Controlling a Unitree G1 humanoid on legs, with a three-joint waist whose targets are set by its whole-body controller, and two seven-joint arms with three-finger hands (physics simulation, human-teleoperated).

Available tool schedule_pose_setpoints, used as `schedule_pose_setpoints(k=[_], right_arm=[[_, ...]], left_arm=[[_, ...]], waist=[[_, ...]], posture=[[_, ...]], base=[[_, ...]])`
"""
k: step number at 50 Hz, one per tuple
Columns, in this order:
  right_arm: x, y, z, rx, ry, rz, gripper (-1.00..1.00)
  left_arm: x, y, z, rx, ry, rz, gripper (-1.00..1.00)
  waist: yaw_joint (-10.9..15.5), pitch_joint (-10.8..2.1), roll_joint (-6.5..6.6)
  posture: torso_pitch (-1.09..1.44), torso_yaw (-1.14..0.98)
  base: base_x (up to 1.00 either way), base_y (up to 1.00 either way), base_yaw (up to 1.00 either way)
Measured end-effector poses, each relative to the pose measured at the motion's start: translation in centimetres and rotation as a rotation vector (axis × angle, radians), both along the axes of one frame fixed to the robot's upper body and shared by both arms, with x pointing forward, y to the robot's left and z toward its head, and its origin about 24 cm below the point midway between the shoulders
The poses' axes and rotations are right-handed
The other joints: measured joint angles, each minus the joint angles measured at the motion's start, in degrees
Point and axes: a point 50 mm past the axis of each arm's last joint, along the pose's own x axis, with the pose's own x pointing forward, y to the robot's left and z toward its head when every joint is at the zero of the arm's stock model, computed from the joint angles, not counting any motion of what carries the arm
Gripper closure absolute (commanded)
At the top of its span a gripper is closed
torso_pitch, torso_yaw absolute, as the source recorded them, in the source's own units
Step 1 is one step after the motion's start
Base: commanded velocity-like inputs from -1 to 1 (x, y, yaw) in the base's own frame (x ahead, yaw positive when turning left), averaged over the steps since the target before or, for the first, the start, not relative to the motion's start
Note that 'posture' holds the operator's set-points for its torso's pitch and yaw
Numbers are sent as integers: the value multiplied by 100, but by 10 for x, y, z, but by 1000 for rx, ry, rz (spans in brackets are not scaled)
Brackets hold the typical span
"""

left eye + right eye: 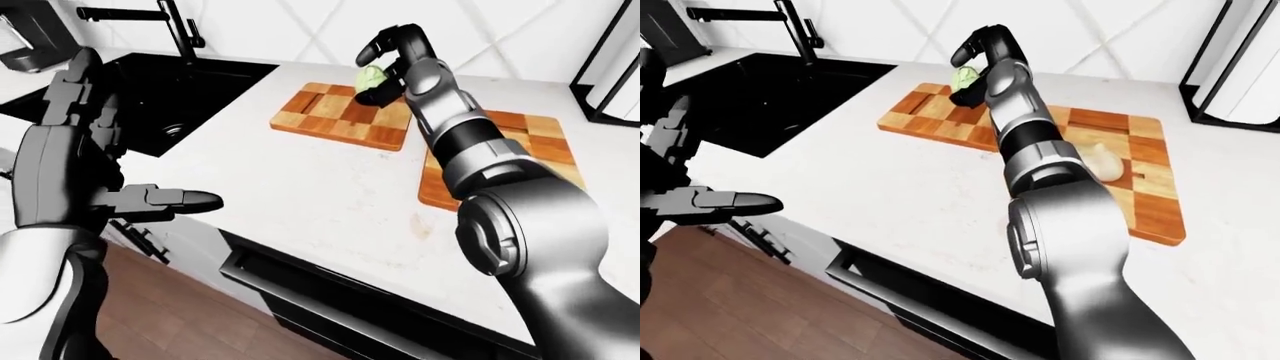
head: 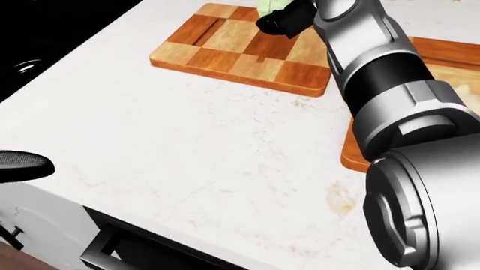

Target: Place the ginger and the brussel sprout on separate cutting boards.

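Left robot hand (image 1: 70,150): your left one is closest to you, at the left of the left-eye view. Its fingers are spread wide and it holds nothing. It hangs off the table's edge, above the wood floor (image 1: 180,315).
Table (image 1: 300,187): white and wide, with two wooden boards on it.
Right cutting board (image 1: 1140,172): it lies at the right of the right-eye view. The pale ginger (image 1: 1102,161) sits on it, partly hidden by your right arm.
Left cutting board (image 1: 340,116): it lies farther off, near the black sink (image 1: 170,90).
Right robot hand (image 1: 385,64): your right one reaches over the far edge of the left board. Its black fingers are curled around the sprout, gripping it.
Brussel sprout (image 1: 372,76): green, held in those fingers. You cannot tell whether it rests on the board.
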Motion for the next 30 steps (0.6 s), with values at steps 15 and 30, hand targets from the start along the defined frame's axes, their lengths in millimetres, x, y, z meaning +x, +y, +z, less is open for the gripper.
schedule_pose_setpoints(k=[15, 30], right_arm=[[0, -7, -2, 16, 8, -37, 51], [0, -13, -2, 36, 0, -67, 51]], left_arm=[[-2, 2, 1, 2, -8, 5, -100], [-1, -1, 1, 12, -8, -6, -100]], waist=[[80, 5, -16], [126, 175, -16]], posture=[[1, 47], [7, 47]], base=[[0, 0, 0], [0, 0, 0]])
